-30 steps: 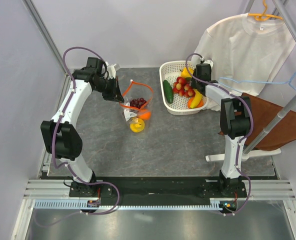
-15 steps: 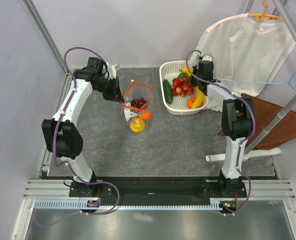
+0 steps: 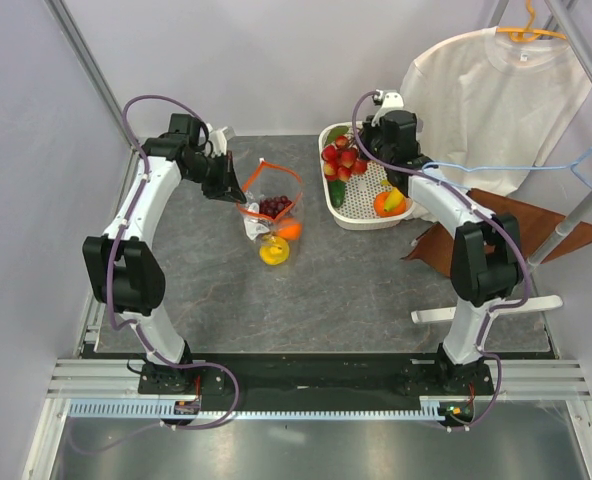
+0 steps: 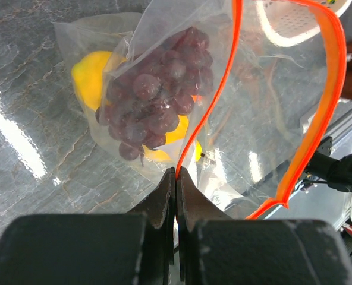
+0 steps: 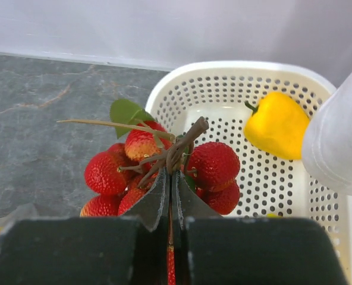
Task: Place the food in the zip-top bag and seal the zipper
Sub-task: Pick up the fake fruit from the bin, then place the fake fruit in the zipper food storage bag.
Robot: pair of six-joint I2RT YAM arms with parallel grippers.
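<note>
The clear zip-top bag (image 3: 266, 215) lies mid-table with its orange-red zipper strip (image 3: 272, 170) held up and open. My left gripper (image 3: 228, 183) is shut on the strip's left end (image 4: 182, 163). Inside the bag are a dark red grape bunch (image 4: 158, 89), a yellow fruit (image 4: 90, 71) and an orange one (image 3: 290, 230). My right gripper (image 3: 361, 150) is shut on the stem of a red fruit bunch (image 5: 164, 169) and holds it above the left rim of the white basket (image 3: 338, 205). The bunch (image 3: 341, 160) hangs clear of the basket.
The basket holds a green cucumber (image 3: 335, 190), an orange and yellow fruit (image 3: 390, 203) and a yellow pepper (image 5: 277, 124). A white T-shirt (image 3: 496, 90) hangs at the back right above a brown cloth (image 3: 486, 230). A blue hanger and grey pole stand at the right.
My right gripper has lifted the red fruit bunch out of the basket and carried it left toward the bag. My left gripper has held the bag's mouth in place.
</note>
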